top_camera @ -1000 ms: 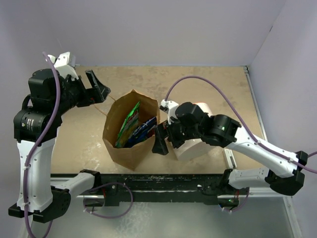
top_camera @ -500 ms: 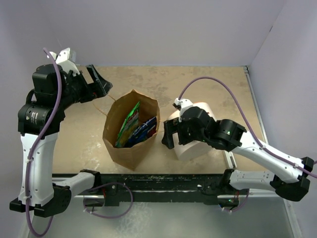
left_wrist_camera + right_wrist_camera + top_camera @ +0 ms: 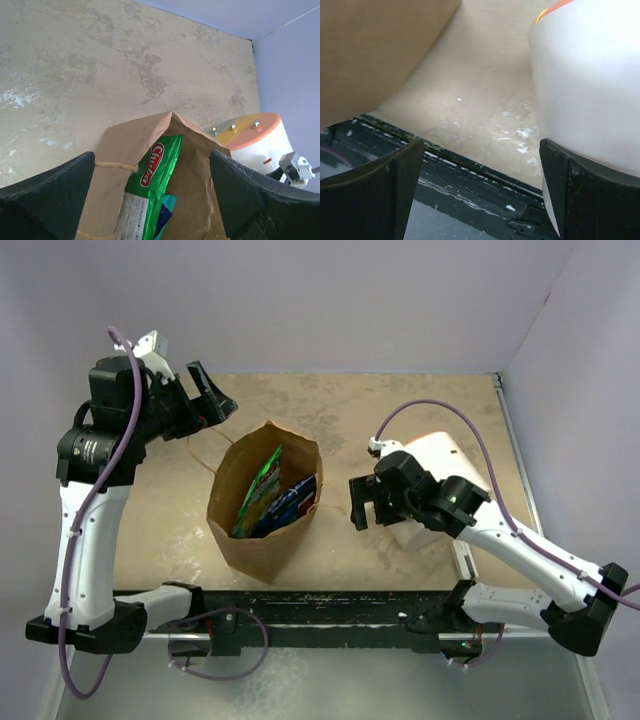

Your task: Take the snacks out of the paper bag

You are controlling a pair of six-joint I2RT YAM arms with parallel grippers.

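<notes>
left gripper (image 3: 208, 400): jaws spread wide, holding nothing. it hangs above the surface (image 3: 400, 405) just past the bag's far-left rim, camera looking down into the mouth.
right gripper (image 3: 360, 505): also wide open and empty. it sits low between the bag's right wall and the white cylinder (image 3: 430, 455); contact with either can't be told.
paper bag (image 3: 262, 540): upright, mouth open, front-middle of the surface.
snacks: all inside the bag. the green chuba packet (image 3: 262, 485) stands on edge at the left, with the dark blue packet (image 3: 295, 498) beside it. any others lie deeper and are unclear.
step in hand: likely the first pick, as nothing is out yet.
approach: left arm should come down inside the mouth, jaws straddling the chuba packet's top edge across its thin side.
grip: pinch the flat faces near the top and lift straight up.
support: right gripper could steady the bag's right wall while the packet comes out.
risk: the bag is light and may tip or lift with the packet. the thin handle (image 3: 115, 165) could snag a finger.
</notes>
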